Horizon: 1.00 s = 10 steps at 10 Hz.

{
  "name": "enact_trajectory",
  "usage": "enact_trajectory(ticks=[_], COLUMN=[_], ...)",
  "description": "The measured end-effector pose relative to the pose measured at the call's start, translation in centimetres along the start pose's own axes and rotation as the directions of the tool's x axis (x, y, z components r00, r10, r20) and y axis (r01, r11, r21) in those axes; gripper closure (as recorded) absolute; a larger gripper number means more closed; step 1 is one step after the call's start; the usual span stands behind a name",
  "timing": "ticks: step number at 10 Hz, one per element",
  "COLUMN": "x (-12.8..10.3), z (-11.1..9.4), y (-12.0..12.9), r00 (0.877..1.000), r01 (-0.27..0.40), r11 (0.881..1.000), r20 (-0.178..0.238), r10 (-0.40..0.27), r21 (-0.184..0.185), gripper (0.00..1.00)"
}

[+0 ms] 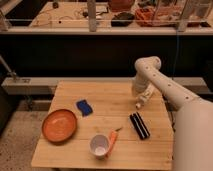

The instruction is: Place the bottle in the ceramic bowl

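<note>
The orange-brown ceramic bowl (59, 125) sits on the left side of the wooden table (107, 110). My gripper (143, 96) is over the table's right rear part, far to the right of the bowl. It is shut on the small white bottle (140, 102), which hangs tilted below the fingers with its lower end just above the tabletop. The fingers hide part of the bottle.
A blue block (84, 107) lies right of the bowl. A white cup (99, 145) stands near the front edge with an orange carrot-like piece (113, 140) beside it. A black ribbed bar (139, 125) lies below the gripper. A rail and shelves stand behind.
</note>
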Motion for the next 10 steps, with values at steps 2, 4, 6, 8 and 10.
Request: enact_trajectory(ticks=[2, 4, 6, 8, 10], x=[0.3, 0.4, 0.4, 0.8, 1.4], z=[-0.2, -0.3, -0.5, -0.4, -0.6], y=[0.0, -0.3, -0.6, -0.5, -0.4], r00=[1.0, 1.0, 1.0, 1.0, 1.0], r01=[-0.003, 0.0, 0.003, -0.003, -0.003], r11=[1.0, 1.0, 1.0, 1.0, 1.0], r20=[-0.005, -0.014, -0.02, -0.024, -0.03], r10=[0.003, 0.0, -0.003, 0.003, 0.002], r21=[0.0, -0.003, -0.002, -0.008, -0.007], gripper=[0.9, 0.94, 0.94, 0.94, 0.88])
